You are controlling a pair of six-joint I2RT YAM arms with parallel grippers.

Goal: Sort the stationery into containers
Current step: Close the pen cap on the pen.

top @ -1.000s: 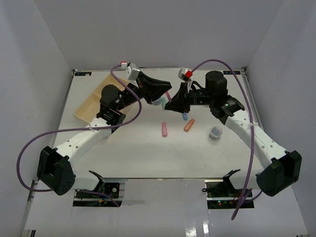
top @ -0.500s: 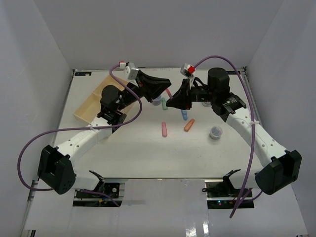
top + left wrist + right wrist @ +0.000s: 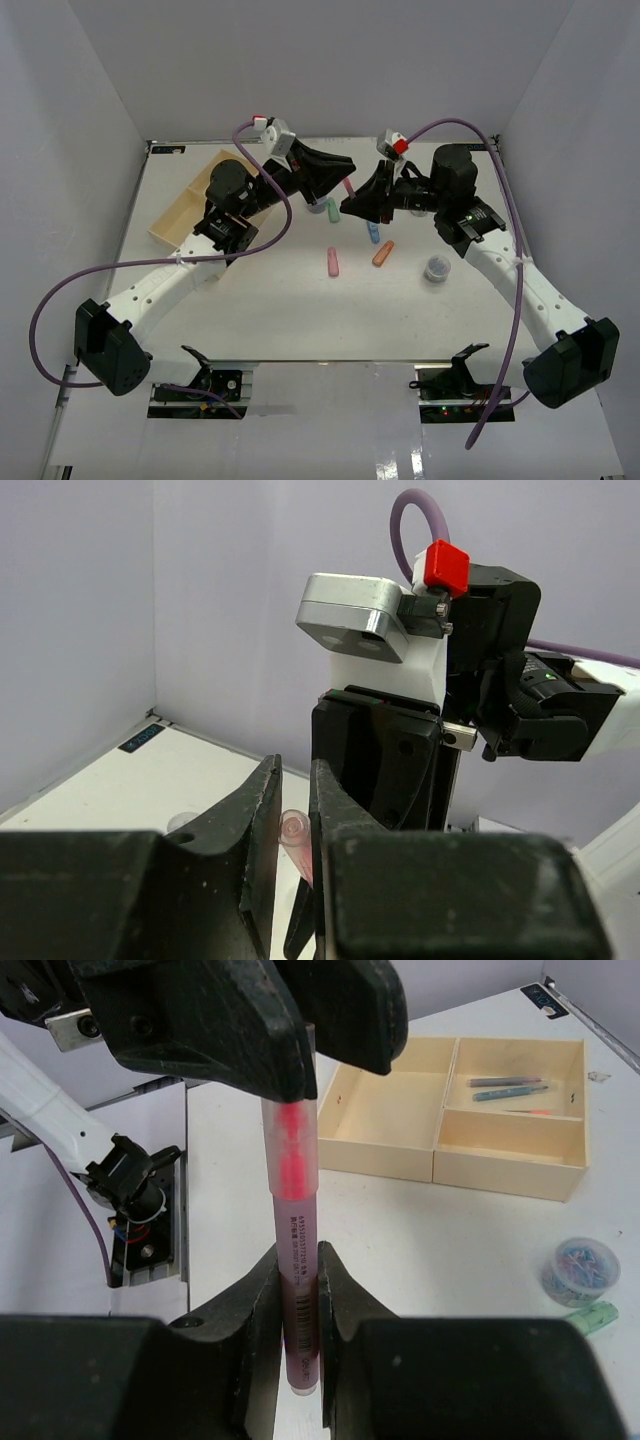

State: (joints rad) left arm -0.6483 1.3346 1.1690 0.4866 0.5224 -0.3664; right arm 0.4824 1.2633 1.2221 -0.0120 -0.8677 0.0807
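A thin pink pen [image 3: 294, 1175] stands upright between my two grippers above the middle of the table. My right gripper [image 3: 298, 1260] is shut on its lower barrel. My left gripper [image 3: 293, 780] is closed on its other end [image 3: 292, 832], jaws pressed to both sides. In the top view the pen [image 3: 347, 188] shows between the left gripper [image 3: 343, 172] and the right gripper [image 3: 352, 205]. The cream tray [image 3: 172, 218] lies at the far left; in the right wrist view the tray [image 3: 500, 1160] holds several thin pens [image 3: 505, 1088].
On the table lie a pink marker [image 3: 333, 263], an orange marker [image 3: 383, 253], a blue marker [image 3: 373, 234], a green marker [image 3: 331, 209] and a round jar [image 3: 436, 268]. Another jar [image 3: 580, 1265] and the green marker [image 3: 590, 1317] show in the right wrist view.
Both grippers have lifted a little and shifted right together, with the pink pen held between them. The items on the table have not moved.
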